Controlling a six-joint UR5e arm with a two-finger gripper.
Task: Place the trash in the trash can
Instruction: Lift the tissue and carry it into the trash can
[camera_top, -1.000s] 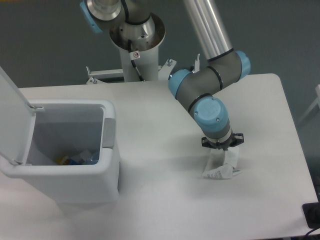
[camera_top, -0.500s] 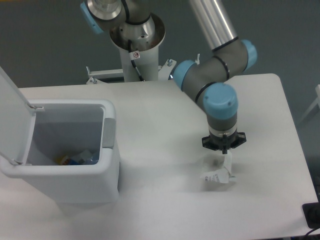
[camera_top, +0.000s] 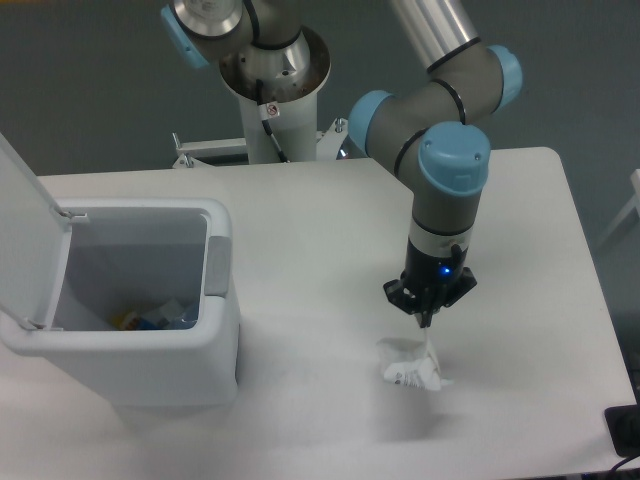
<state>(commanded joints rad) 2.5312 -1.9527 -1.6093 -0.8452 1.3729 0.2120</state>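
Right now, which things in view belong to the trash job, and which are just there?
Part of the job:
- crumpled wrapper, hanging from the gripper
- trash can, lid open
- bottle already in the can

Just there:
- table
- arm's base pedestal
- black object at the table's edge

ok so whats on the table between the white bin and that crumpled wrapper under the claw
Nothing: in the camera view, only bare white tabletop lies between the large white rectangular plastic bin and the crumpled white printed wrapper hanging from the claw.
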